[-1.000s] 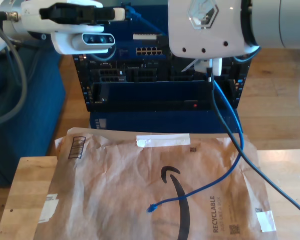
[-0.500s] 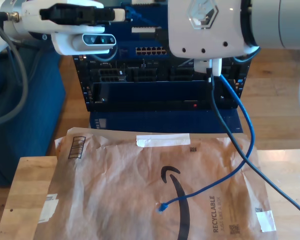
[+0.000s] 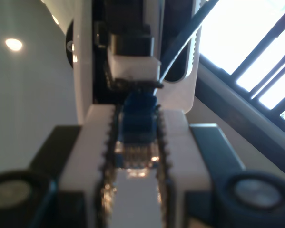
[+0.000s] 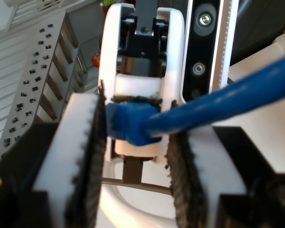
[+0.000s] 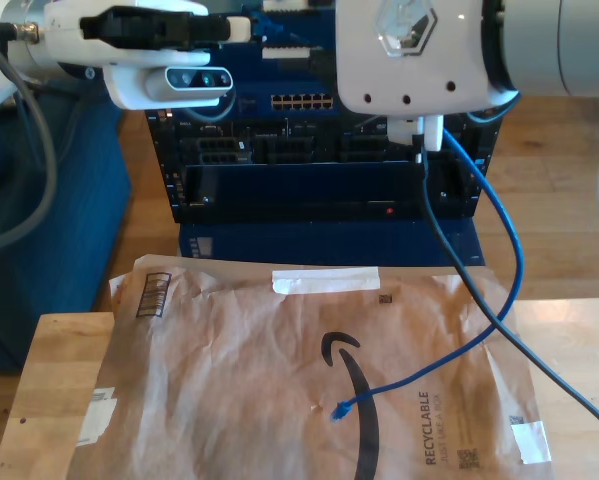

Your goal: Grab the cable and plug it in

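Note:
The cable's clip plug (image 3: pixel 135 135) sits between the white toothed fingers (image 3: pixel 97 142) of my first gripper (image 3: pixel 135 142), which is shut on it. Just beyond, the other gripper's white fingers close around the blue cord. My second gripper (image 4: pixel 135 128) is shut on the blue cable (image 4: pixel 218 99) at a thick blue boot, and the cord runs off to one side. In the exterior view the cable (image 5: pixel 514 250) drops from under the big white arm (image 5: pixel 419 50), loops down, and its free plug (image 5: pixel 339 408) lies on the brown envelope.
A dark rack (image 5: pixel 319 150) with a row of ports (image 5: pixel 299 101) stands behind the wooden table (image 5: pixel 49 370). The brown paper envelope (image 5: pixel 229 380) covers most of the table. A thicker dark cable (image 5: pixel 449 250) hangs past the exterior view's right. Blue upholstery (image 5: pixel 69 220) is at its left.
The cable's free end has slid across the envelope toward the exterior view's right, and the hanging loop has swung out that way. The arms have barely moved.

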